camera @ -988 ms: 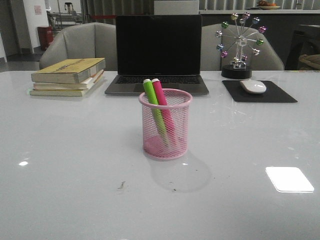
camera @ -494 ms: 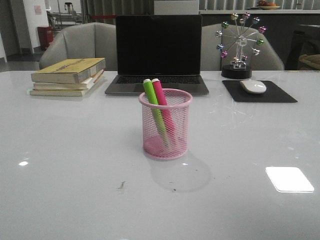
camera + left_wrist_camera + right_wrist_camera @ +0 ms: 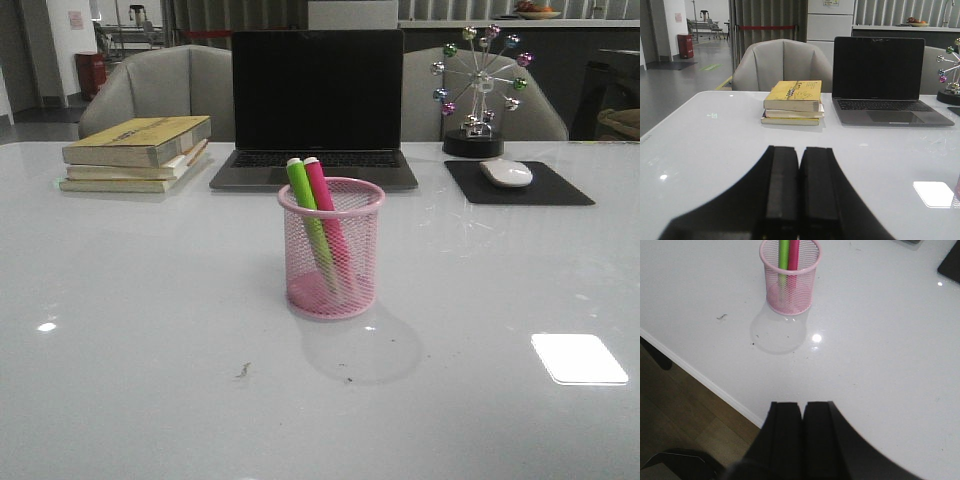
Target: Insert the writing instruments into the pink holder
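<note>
- Front view showed the pink holder [image 3: 331, 248] standing upright near the middle of the white desk [image 3: 130, 330], with neither claw in sight.
- Inside it stood the lime green marker [image 3: 309, 215] and the magenta pink marker [image 3: 327, 215], side by side and touching, both leaning with their whitish ends toward 11 o'clock, just above the rim.
- Beyond the holder, at 12 o'clock, sat an open laptop [image 3: 316, 105] with a dark screen; a stack of books [image 3: 137, 153] lay at about 10 o'clock, and a white mouse [image 3: 506, 172] on a black pad [image 3: 518, 184] at about 2 o'clock, with a small ferris-wheel ornament [image 3: 480, 90] behind it.
- The left claw [image 3: 799, 192] had its fingers pressed together on nothing, well above bare desk, well apart from the books and laptop ahead of it.
- The right claw [image 3: 802, 435] was likewise closed flat and empty, above the desk's near edge, well apart from the holder.
- A small dark speck [image 3: 720, 317] lay on the desk near the holder; what it was could not be made out.
</note>
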Robot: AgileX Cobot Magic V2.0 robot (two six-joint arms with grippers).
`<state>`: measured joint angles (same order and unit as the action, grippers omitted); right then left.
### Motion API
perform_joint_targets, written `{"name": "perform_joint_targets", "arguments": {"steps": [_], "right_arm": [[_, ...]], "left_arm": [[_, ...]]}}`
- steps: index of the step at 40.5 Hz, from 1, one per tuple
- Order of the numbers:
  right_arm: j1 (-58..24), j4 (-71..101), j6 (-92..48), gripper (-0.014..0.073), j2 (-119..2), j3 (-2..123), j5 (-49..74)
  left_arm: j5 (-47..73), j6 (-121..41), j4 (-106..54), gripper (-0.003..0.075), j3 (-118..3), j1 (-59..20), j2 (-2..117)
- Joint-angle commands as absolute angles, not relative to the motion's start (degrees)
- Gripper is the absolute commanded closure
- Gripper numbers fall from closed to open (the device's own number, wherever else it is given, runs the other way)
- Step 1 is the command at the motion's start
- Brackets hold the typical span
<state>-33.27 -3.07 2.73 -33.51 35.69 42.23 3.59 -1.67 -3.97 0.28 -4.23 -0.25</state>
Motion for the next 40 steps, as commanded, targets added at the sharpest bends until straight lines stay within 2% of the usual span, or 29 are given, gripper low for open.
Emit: {"name": "perform_joint_targets", "arguments": {"steps": [1, 5, 11, 22, 29, 34, 40], "right_arm": [[-33.1, -3.7, 2.5, 0.0538, -33.6, 37.2, 38.5], [-32.0, -3.2, 2.5, 0.0538, -32.0, 35.8, 37.5], [-22.5, -1.3, 2.5, 0.0538, -25.7, 27.7, 24.3], [-8.8, -0.9, 2.5, 0.0538, -4.9, 8.9, 4.7], [-3.3, -0.9, 2.5, 0.0538, 1.8, 1.5, 0.0], [-1.3, 1.1, 2.5, 0.0538, 1.7, -1.5, -3.9], [-0.9, 1.5, 2.5, 0.0538, 1.7, -1.4, -3.1]], "left_arm": [[-1.7, -1.6, -4.1, 0.0629, 0.6, -4.8, -1.4], [-1.7, -1.6, -4.1, 0.0629, 0.6, -4.8, -1.4], [-1.7, -1.6, -4.1, 0.0629, 0.6, -4.8, -1.4], [-1.7, -1.6, -4.1, 0.0629, 0.6, -4.8, -1.4], [-1.7, -1.6, -4.1, 0.0629, 0.6, -4.8, -1.4], [-1.7, -1.6, -4.1, 0.0629, 0.6, -4.8, -1.4], [-1.7, -1.6, -4.1, 0.0629, 0.6, -4.8, -1.4]]}}
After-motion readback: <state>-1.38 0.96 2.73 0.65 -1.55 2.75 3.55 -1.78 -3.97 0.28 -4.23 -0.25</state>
